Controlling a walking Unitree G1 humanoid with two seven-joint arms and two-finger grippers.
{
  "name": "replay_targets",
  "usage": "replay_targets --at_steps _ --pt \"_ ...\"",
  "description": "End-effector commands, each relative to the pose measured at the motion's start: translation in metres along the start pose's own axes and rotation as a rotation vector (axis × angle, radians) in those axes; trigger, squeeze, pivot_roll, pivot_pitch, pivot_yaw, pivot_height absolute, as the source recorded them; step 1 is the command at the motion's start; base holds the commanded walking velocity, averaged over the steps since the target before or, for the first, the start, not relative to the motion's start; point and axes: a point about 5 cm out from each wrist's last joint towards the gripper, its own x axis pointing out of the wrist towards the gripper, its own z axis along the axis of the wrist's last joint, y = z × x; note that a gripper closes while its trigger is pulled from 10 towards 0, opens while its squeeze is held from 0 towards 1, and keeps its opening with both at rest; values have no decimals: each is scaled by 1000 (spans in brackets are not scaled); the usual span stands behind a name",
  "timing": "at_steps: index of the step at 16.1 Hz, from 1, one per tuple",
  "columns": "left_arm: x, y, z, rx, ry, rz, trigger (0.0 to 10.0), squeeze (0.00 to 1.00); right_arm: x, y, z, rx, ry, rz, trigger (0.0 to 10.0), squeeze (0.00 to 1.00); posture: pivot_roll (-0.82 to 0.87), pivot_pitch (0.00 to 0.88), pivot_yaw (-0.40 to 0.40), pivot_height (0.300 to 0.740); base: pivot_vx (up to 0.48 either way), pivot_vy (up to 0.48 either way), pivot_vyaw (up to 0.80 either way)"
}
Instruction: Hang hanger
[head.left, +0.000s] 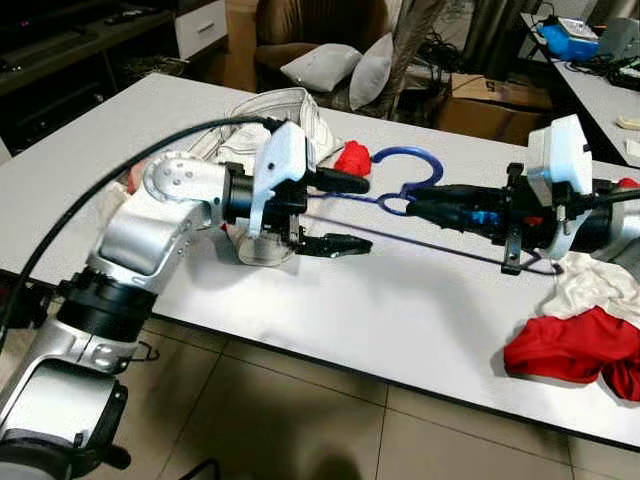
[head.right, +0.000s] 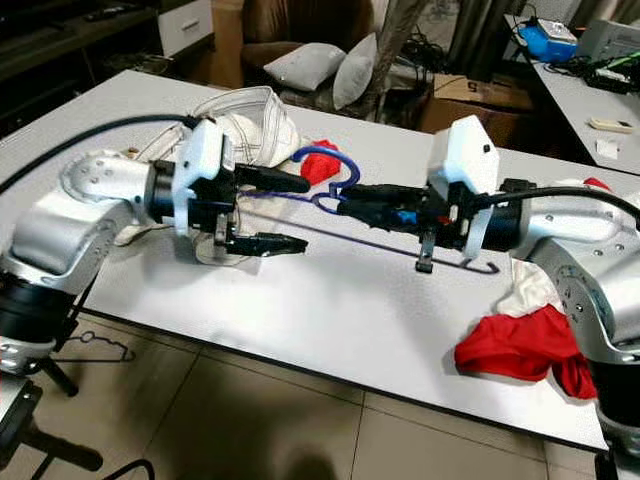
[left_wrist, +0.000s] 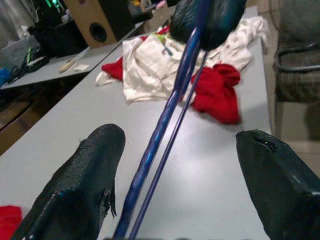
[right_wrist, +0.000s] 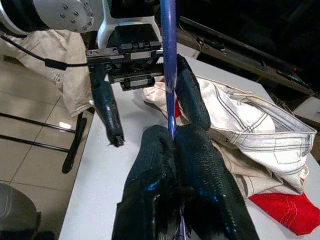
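The left arm is reached in from the left, and the left gripper (head.left: 342, 212) is held pointing right with its fingers spread wide. The right arm is extended from the right, and the right gripper (head.right: 352, 203) is pointed left, fingers pressed together.

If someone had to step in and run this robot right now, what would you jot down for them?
Right gripper: shut on the blue hanger, pinching it near the neck just under the hook and holding it above the white table.
Left gripper: open, its fingers set on either side of the hanger's wires, not gripping.
Clothes: white garment behind the left arm, red and white clothes by the right arm.
Done: hanger picked up.
Left: hanging it; no rail or hook can be made out here.
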Motion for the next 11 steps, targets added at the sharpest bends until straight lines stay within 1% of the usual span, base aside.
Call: replay_targets --at_steps 1,2,3,4,6,8,11 --pt "2 7 11 53 -17 11 2627 0 3 0 6 -64 9 16 10000 0 36 0 -24 740 0 0 0" --pt "2 8 12 57 -25 12 2627 0 3 0 6 -71 17 18 10000 0 35 0 -24 740 0 0 0" --pt "1 9 15 66 -39 9 0 0 4 0 5 -79 25 17 10000 0 33 0 -23 740 0 0 0" --pt "1 9 15 66 -39 9 0 0 4 0 5 -79 25 17 10000 0 33 0 -23 740 0 0 0" --pt "-3 10 19 65 -77 -19 0 0 2 -3 5 -95 38 7 10000 0 27 0 -20 740 0 0 0" --pt "-3 10 19 67 -78 -24 0 0 2 -4 5 -99 38 3 10000 0 23 0 -19 740 0 0 0" --pt "0 12 12 71 -47 -35 0 0 2 -8 12 -123 24 -6 10000 0 17 0 -20 740 0 0 0"
